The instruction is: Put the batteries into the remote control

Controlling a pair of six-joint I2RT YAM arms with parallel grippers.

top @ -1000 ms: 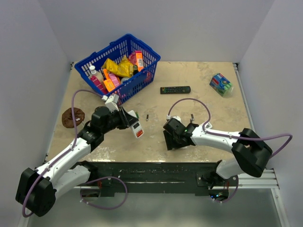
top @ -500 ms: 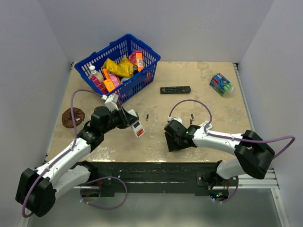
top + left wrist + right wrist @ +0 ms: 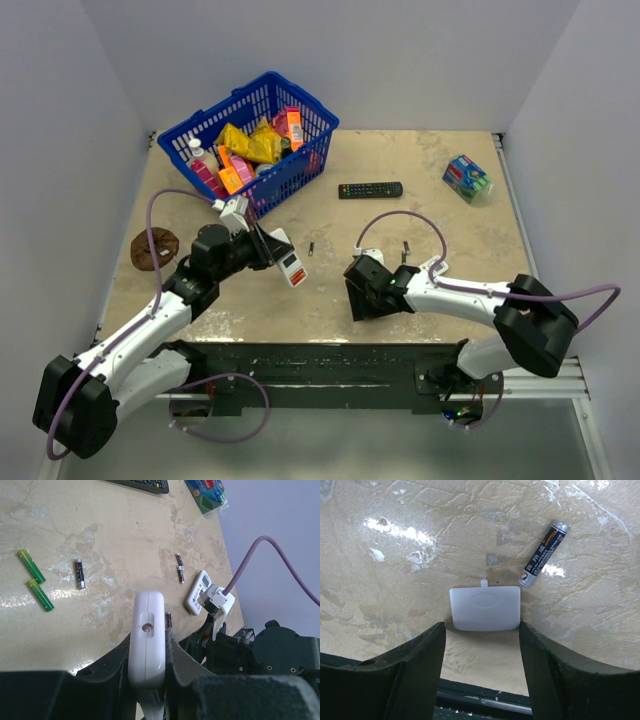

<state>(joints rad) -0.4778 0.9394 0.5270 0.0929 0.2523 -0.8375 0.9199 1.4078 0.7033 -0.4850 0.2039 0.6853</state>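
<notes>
My left gripper [image 3: 272, 252] is shut on the remote control [image 3: 289, 264], a small white one with a red panel, held tilted above the table. In the left wrist view its white edge [image 3: 147, 645] is squeezed between both fingers. Batteries lie loose on the table: two green ones [image 3: 31, 566] and four black ones. My right gripper [image 3: 481, 630] is open and low over the table, its fingers on either side of a flat white battery cover [image 3: 485, 608]. A black battery [image 3: 543, 555] lies just beyond the cover.
A blue basket [image 3: 296, 176] full of packets stands at the back left. A long black remote [image 3: 370, 189] and a sponge pack [image 3: 467, 178] lie at the back. A brown object [image 3: 153, 248] sits at the left edge. A white remote with grey buttons [image 3: 199, 599] lies by the right arm.
The left gripper has tipped the remote control slightly. The right gripper has shifted a little to the left and its jaws have wavered slightly while staying open.
</notes>
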